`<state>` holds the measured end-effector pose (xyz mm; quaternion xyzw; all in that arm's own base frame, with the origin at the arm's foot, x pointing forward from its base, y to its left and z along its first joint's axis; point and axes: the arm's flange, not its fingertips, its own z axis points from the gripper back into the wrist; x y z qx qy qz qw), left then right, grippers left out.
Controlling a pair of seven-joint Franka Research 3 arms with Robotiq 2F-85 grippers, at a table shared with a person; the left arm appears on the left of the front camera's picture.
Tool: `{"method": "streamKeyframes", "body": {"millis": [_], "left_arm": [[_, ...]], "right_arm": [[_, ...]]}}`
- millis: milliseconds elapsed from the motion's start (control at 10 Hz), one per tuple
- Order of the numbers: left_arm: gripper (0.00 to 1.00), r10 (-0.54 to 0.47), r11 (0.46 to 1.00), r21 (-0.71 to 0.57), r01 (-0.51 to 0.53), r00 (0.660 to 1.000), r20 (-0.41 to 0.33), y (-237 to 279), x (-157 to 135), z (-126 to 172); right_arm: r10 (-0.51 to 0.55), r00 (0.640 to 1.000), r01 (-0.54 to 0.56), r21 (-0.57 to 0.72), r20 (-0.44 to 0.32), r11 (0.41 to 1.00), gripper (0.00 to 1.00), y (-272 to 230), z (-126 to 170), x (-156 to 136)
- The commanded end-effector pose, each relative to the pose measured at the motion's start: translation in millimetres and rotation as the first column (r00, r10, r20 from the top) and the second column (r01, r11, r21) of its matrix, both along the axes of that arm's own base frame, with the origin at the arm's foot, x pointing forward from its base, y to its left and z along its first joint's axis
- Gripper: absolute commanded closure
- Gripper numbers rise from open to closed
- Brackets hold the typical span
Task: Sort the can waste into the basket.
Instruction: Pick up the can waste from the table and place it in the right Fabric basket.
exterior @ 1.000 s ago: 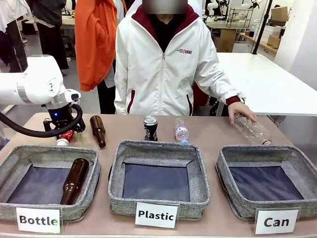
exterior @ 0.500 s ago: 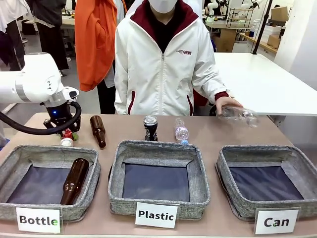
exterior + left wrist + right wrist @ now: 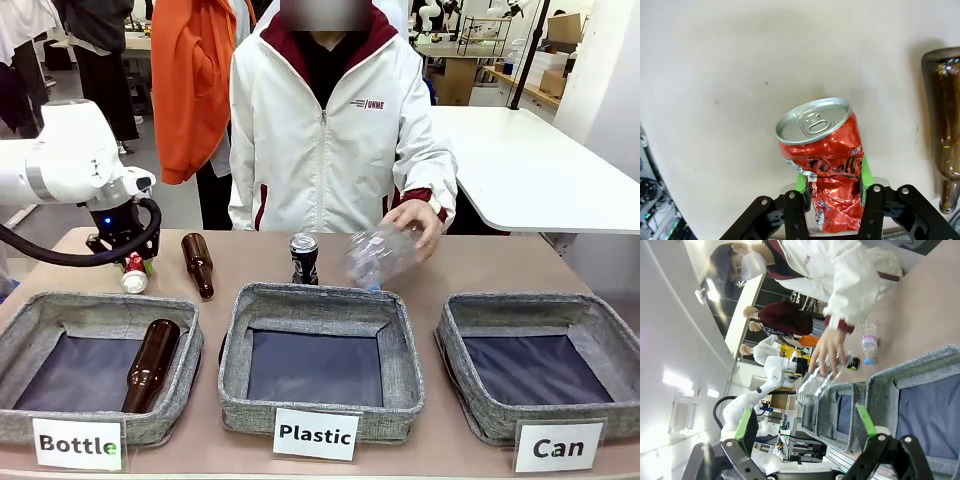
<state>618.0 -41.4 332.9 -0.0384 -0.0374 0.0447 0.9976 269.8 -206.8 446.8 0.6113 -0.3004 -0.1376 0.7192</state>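
This is a robotics lab, laid out for a sorting trial. A white robot arm [image 3: 60, 165] trailing a thick black cable [image 3: 60, 262] works at a wooden bench [image 3: 450, 265]. Along its near edge sit three grey fabric bins with printed cards: the Bottle basket [image 3: 100, 303], the Plastic basket [image 3: 310, 297] and the Can basket [image 3: 530, 305]. Behind the person [image 3: 330, 140] across from it stand a plain white table [image 3: 530, 170], a wire rack [image 3: 480, 35] and a cardboard box [image 3: 565, 27]. The right wrist view takes in white walls and bright ceiling lights [image 3: 677, 382].
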Motion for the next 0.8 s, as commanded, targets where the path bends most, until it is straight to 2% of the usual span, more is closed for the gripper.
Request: {"method": "streamKeyframes", "body": {"millis": [0,100,200,300,500,600,700], "left_arm": [[1.00,0.016,1.000,0.000,-0.016,0.993,0.115,10,-27,44],[1.00,-0.050,0.998,-0.029,0.057,0.979,0.197,10,-50,83],[1.00,-0.179,0.979,-0.055,0.198,0.951,0.251,3,-85,124],[1.00,-0.340,0.934,-0.002,0.358,0.891,0.301,-9,-121,148],[1.00,-0.580,0.794,0.040,0.607,0.736,0.350,-31,-191,168],[1.00,-0.674,0.691,0.062,0.720,0.612,0.413,-42,-224,166],[1.00,-0.701,0.627,0.044,0.778,0.539,0.468,-57,-248,158]], "right_arm": [[-0.008,0.999,0.008,0.008,0.038,1.000,0.00,-1,1,2],[-0.008,0.999,0.008,0.008,0.038,1.000,0.00,-1,1,2],[-0.008,0.999,0.008,0.008,0.038,1.000,0.00,-1,1,2],[-0.008,0.999,0.008,0.008,0.038,1.000,0.00,-1,1,2],[-0.008,0.999,0.008,0.008,0.038,1.000,0.00,-1,1,2],[-0.008,0.999,0.008,0.008,0.038,1.000,0.00,-1,1,2],[-0.008,0.999,0.008,0.008,0.038,1.000,0.00,-1,1,2]]}}
